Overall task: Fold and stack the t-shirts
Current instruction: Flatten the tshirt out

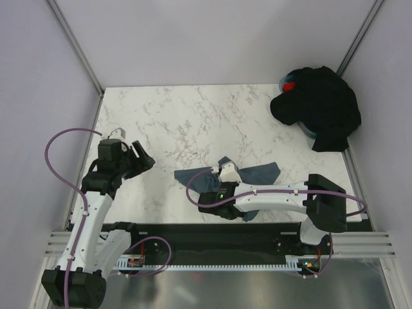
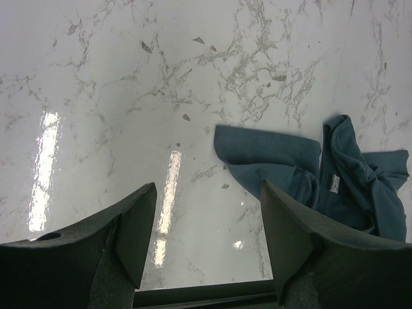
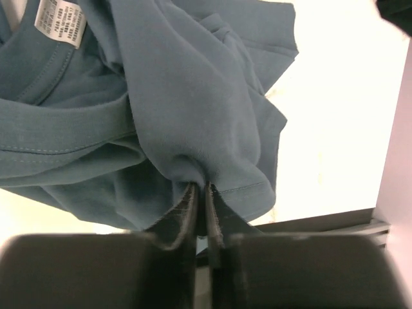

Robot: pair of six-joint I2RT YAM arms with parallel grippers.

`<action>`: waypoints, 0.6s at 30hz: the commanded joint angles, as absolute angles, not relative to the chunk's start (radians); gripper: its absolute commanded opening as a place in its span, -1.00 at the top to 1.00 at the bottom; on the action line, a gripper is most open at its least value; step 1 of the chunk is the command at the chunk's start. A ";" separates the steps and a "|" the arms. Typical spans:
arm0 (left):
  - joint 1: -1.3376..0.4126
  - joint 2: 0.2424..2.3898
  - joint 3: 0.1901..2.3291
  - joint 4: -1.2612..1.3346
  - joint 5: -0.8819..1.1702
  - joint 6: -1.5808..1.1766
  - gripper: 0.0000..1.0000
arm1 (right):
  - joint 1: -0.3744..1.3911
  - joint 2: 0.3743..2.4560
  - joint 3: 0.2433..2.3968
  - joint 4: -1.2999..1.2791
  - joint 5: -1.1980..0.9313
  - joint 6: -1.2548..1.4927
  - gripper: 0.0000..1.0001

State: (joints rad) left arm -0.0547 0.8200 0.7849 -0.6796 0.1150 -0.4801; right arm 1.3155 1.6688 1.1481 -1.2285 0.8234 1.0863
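Table (image 1: 193,116) – white marble, smooth, shiny; black shirts (image 1: 322,106) heaped soft in far right corner; blue shirt (image 1: 262,172) crumpled near front middle, thin floppy cloth; right gripper (image 3: 201,191) pinched tight on its bunched edge; left gripper (image 2: 207,193) wide open, empty, beside it – lift slow, shake flat, hold firm.

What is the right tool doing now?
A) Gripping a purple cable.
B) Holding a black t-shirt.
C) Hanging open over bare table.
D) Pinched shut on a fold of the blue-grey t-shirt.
D: the right wrist view shows the right tool closed on a bunched fold of the blue-grey t-shirt; the black t-shirts lie apart at the far right.
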 commanded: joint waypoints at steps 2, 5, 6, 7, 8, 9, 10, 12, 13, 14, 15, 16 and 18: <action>-0.060 0.802 0.793 -0.673 0.132 -0.485 -0.45 | 1.307 1.600 1.204 -1.288 0.887 1.120 1.00; -0.060 0.802 0.792 -0.673 0.130 -0.483 -0.45 | 1.272 1.536 1.218 -1.296 0.905 1.111 1.00; -0.060 0.801 0.792 -0.673 0.127 -0.483 -0.45 | 1.250 1.517 1.223 -1.310 0.931 1.091 1.00; -0.060 0.804 0.792 -0.673 0.126 -0.488 -0.45 | 1.221 1.496 1.241 -1.316 0.948 1.074 1.00; -0.060 0.807 0.790 -0.673 0.123 -0.489 -0.45 | 1.153 1.452 1.252 -1.315 0.959 1.049 1.00; -0.060 0.811 0.790 -0.673 0.123 -0.491 -0.45 | 1.111 1.428 1.265 -1.309 0.975 0.984 1.00; -0.060 0.827 0.792 -0.673 0.124 -0.495 -0.45 | 1.067 1.405 1.296 -1.290 0.976 0.944 1.00; -0.061 0.857 0.787 -0.660 0.144 -0.515 -0.45 | 0.945 1.342 1.327 -1.201 0.941 0.800 1.00; -0.061 0.870 0.782 -0.647 0.158 -0.525 -0.45 | 0.907 1.312 1.331 -1.168 0.922 0.755 1.00; -0.066 0.886 0.779 -0.622 0.170 -0.535 -0.45 | 0.834 1.302 1.336 -1.116 0.898 0.721 1.00; -0.074 0.903 0.776 -0.606 0.184 -0.544 -0.45 | 0.803 1.295 1.342 -1.097 0.878 0.695 1.00; -0.107 0.922 0.769 -0.589 0.181 -0.563 -0.45 | 0.775 1.292 1.345 -1.086 0.856 0.658 1.00; -0.167 0.983 0.769 -0.545 0.116 -0.586 -0.45 | 0.701 1.284 1.345 -1.054 0.825 0.631 1.00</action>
State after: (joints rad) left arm -0.1001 0.9276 0.7780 -0.6350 0.1329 -0.5194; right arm 0.7578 1.2919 1.3239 -1.1347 0.8768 0.7734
